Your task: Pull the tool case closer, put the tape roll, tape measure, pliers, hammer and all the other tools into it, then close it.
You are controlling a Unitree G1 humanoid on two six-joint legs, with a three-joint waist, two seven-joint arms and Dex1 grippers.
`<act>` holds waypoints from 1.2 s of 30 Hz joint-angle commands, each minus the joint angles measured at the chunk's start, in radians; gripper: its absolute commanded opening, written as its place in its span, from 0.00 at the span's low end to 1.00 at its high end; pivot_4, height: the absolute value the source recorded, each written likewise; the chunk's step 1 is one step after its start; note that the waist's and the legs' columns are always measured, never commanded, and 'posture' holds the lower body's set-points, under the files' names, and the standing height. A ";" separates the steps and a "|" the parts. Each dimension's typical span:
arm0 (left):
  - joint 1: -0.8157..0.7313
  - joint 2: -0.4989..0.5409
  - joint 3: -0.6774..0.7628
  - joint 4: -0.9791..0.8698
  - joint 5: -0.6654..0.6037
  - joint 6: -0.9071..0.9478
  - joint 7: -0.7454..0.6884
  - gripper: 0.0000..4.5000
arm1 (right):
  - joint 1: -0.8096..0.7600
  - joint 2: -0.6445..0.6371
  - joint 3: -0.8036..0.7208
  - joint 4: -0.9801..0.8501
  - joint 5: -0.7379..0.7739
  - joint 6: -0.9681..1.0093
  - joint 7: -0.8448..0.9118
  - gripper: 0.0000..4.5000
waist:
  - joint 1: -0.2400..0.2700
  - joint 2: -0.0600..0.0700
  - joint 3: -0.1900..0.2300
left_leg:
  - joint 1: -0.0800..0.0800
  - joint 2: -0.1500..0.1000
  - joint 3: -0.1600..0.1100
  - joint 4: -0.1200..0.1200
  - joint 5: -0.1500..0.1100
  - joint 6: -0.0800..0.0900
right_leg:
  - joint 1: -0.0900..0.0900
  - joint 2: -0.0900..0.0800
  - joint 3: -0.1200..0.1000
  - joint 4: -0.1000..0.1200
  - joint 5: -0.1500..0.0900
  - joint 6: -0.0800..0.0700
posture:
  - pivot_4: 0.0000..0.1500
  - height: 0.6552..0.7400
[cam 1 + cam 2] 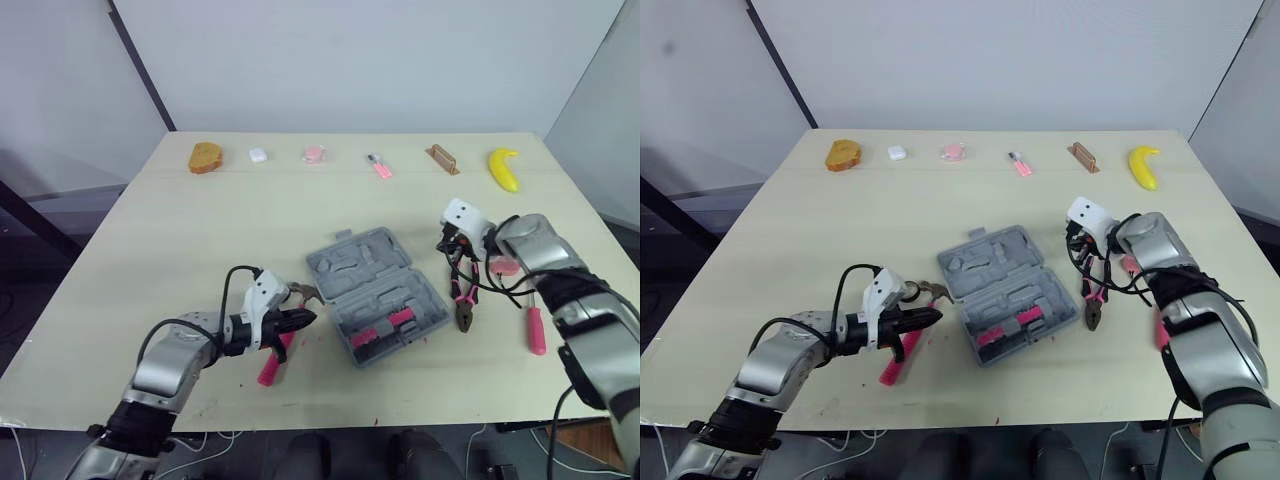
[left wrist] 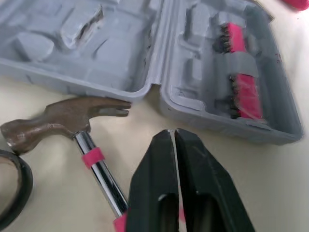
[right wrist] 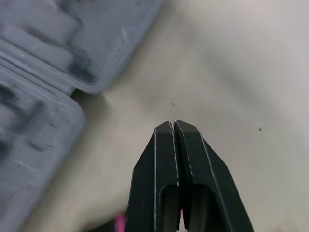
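A pale wooden table stands before a white wall. The grey tool case lies open near the middle, toward the table's near edge. The left gripper, jaws pressed together, sits over the hammer, whose handle runs under the fingers out of sight. The tape roll beside the hammer's head is cut off. The right gripper, jaws likewise closed, hangs just right of the case above the pliers, whose handles are partly hidden under it.
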 commanded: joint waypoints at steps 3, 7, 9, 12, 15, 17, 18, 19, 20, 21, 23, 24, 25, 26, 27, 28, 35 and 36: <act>-0.037 -0.047 -0.033 0.056 0.067 -0.042 0.044 0.01 | -0.075 0.061 0.036 0.159 -0.106 -0.126 0.017 0.00 | -0.006 0.000 0.000 | 0.001 0.000 0.000 0.001 0.000 0.000 | 0.000 0.000 0.000 0.004 0.000 0.000 | 1.00 1.00; -0.048 -0.090 -0.046 0.060 0.096 -0.036 0.084 0.01 | -0.111 0.115 0.041 0.241 -0.159 -0.169 0.007 0.00 | -0.011 0.000 0.000 | 0.001 0.000 -0.001 0.002 0.000 0.000 | 0.000 0.000 0.000 0.006 0.000 0.000 | 1.00 1.00; -0.050 -0.111 -0.063 0.062 0.116 -0.036 0.108 0.01 | -0.121 0.156 0.055 0.285 -0.190 -0.189 -0.025 0.00 | -0.012 0.000 0.000 | 0.001 0.000 -0.001 0.002 0.000 0.000 | 0.000 0.000 0.000 0.006 0.000 0.000 | 1.00 1.00; -0.055 -0.129 -0.067 0.068 0.131 -0.035 0.118 0.01 | -0.133 0.191 0.047 0.329 -0.215 -0.213 -0.038 0.00 | -0.014 0.000 0.000 | 0.002 0.000 -0.004 0.002 0.000 0.000 | 0.000 0.001 0.000 0.006 0.000 0.000 | 1.00 1.00; -0.076 -0.146 -0.069 0.087 0.155 -0.039 0.135 0.01 | -0.142 0.229 0.041 0.353 -0.230 -0.214 -0.016 0.00 | -0.014 0.000 0.000 | 0.001 0.000 -0.006 0.002 0.000 0.000 | 0.000 0.000 0.000 0.006 0.000 0.000 | 1.00 1.00; -0.088 -0.153 -0.069 0.099 0.161 -0.040 0.135 0.01 | -0.144 0.245 0.032 0.360 -0.229 -0.210 0.011 0.00 | -0.014 0.000 0.000 | 0.002 0.000 -0.006 0.002 0.000 0.000 | 0.000 0.000 0.000 0.007 0.000 0.000 | 1.00 1.00; -0.094 -0.156 -0.068 0.105 0.162 -0.039 0.133 0.01 | -0.144 0.249 0.032 0.360 -0.231 -0.207 0.035 0.00 | -0.014 0.001 0.000 | 0.002 0.000 -0.007 0.002 0.000 0.000 | 0.000 0.000 0.000 0.007 0.000 0.000 | 1.00 1.00; -0.099 -0.154 -0.067 0.108 0.164 -0.043 0.130 0.01 | -0.141 0.246 0.035 0.356 -0.236 -0.207 0.065 0.00 | -0.014 0.001 0.000 | 0.002 0.000 -0.007 0.002 0.000 0.000 | 0.000 0.000 0.000 0.007 0.000 0.000 | 1.00 1.00; -0.103 -0.153 -0.065 0.112 0.166 -0.044 0.127 0.01 | -0.138 0.243 0.037 0.351 -0.239 -0.206 0.091 0.00 | -0.014 0.001 -0.001 | 0.002 0.000 -0.007 0.002 0.000 0.000 | 0.000 0.000 0.000 0.007 0.000 0.000 | 1.00 1.00; -0.106 -0.149 -0.062 0.115 0.166 -0.045 0.123 0.01 | -0.133 0.237 0.037 0.342 -0.240 -0.202 0.124 0.00 | -0.014 0.001 -0.001 | 0.002 0.000 -0.007 0.002 0.000 0.000 | 0.000 0.000 -0.001 0.007 0.000 0.000 | 1.00 1.00; -0.109 -0.138 -0.059 0.121 0.168 -0.048 0.111 0.01 | -0.121 0.224 0.035 0.321 -0.238 -0.199 0.170 0.00 | -0.014 0.001 -0.001 | 0.002 -0.001 -0.008 0.002 0.000 0.000 | 0.000 0.000 -0.001 0.007 0.000 0.000 | 1.00 1.00; -0.109 -0.132 -0.058 0.124 0.169 -0.051 0.104 0.01 | -0.114 0.219 0.031 0.308 -0.235 -0.196 0.187 0.00 | -0.014 0.001 -0.001 | 0.002 -0.001 -0.008 0.002 0.000 0.000 | 0.000 0.000 -0.001 0.007 0.000 0.000 | 1.00 1.00; -0.109 -0.125 -0.060 0.126 0.170 -0.054 0.096 0.01 | -0.105 0.215 0.023 0.293 -0.227 -0.188 0.202 0.00 | -0.014 0.001 -0.001 | 0.002 -0.001 -0.008 0.002 0.000 0.000 | 0.000 0.000 -0.001 0.007 0.000 0.000 | 1.00 1.00; -0.109 -0.119 -0.061 0.128 0.170 -0.057 0.087 0.01 | -0.095 0.212 0.017 0.277 -0.221 -0.178 0.215 0.00 | -0.015 0.001 -0.001 | 0.002 -0.001 -0.009 0.002 0.000 0.000 | 0.001 0.000 -0.002 0.007 0.000 0.000 | 1.00 1.00; -0.109 -0.115 -0.061 0.130 0.171 -0.060 0.081 0.01 | -0.083 0.208 0.013 0.258 -0.219 -0.167 0.228 0.00 | -0.015 0.001 -0.001 | 0.002 -0.001 -0.009 0.002 0.000 0.000 | 0.001 0.000 -0.002 0.007 0.000 0.000 | 1.00 1.00; -0.110 -0.112 -0.061 0.131 0.172 -0.062 0.076 0.01 | -0.074 0.205 0.011 0.242 -0.218 -0.158 0.236 0.00 | -0.015 0.001 -0.001 | 0.002 0.000 -0.009 0.002 0.000 0.000 | 0.001 0.001 -0.002 0.007 0.000 0.000 | 1.00 1.00; -0.126 -0.078 -0.074 0.155 0.193 -0.092 0.027 0.01 | 0.088 0.155 -0.018 -0.024 -0.176 -0.024 0.306 0.00 | -0.014 0.001 -0.001 | 0.002 -0.001 -0.010 0.002 0.000 0.000 | 0.001 0.001 -0.002 0.007 0.000 0.000 | 1.00 1.00; -0.130 -0.074 -0.076 0.162 0.198 -0.099 0.019 0.01 | 0.126 0.142 -0.026 -0.089 -0.163 0.011 0.316 0.00 | -0.013 0.001 -0.001 | 0.002 -0.001 -0.011 0.002 0.000 0.000 | 0.002 0.001 -0.003 0.007 0.000 0.000 | 1.00 1.00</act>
